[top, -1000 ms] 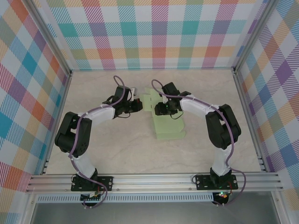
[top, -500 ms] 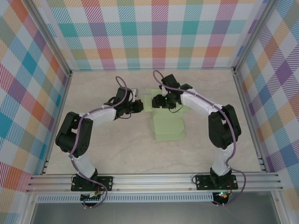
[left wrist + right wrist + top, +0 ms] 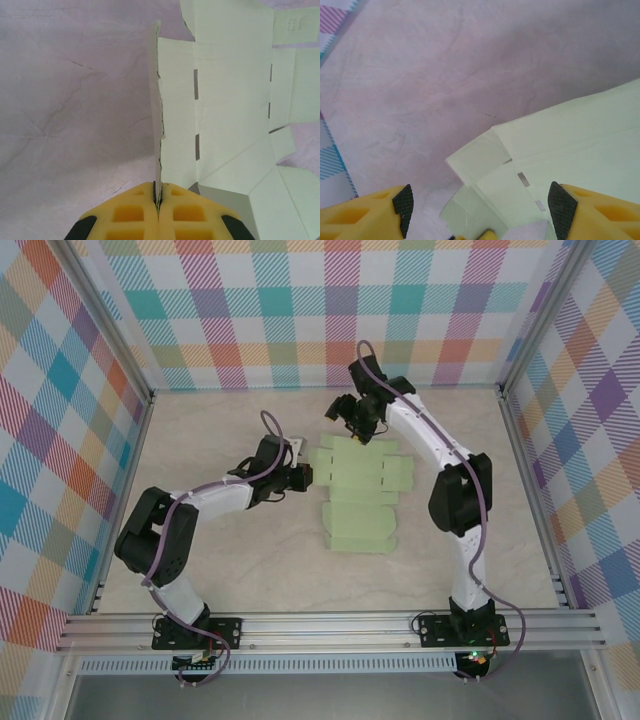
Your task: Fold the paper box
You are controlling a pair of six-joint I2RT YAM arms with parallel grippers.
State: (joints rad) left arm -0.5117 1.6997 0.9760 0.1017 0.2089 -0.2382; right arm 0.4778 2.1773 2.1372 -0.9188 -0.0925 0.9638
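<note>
Two grippers here: left gripper (image 3: 306, 478) is pinching the 9 o'clock flap of the paper box (image 3: 358, 502), which lies mid table (image 3: 200, 430) with its long axis 12-to-6. The right gripper (image 3: 352, 418) hangs spread by its 12 o'clock edge.

A pale marbled tabletop (image 3: 300, 580) sits enclosed by colourful plaid walls (image 3: 330, 310).

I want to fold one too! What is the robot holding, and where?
The left gripper pinches the paper box by the edge of a raised side flap. The right gripper is open, holding nothing.
</note>
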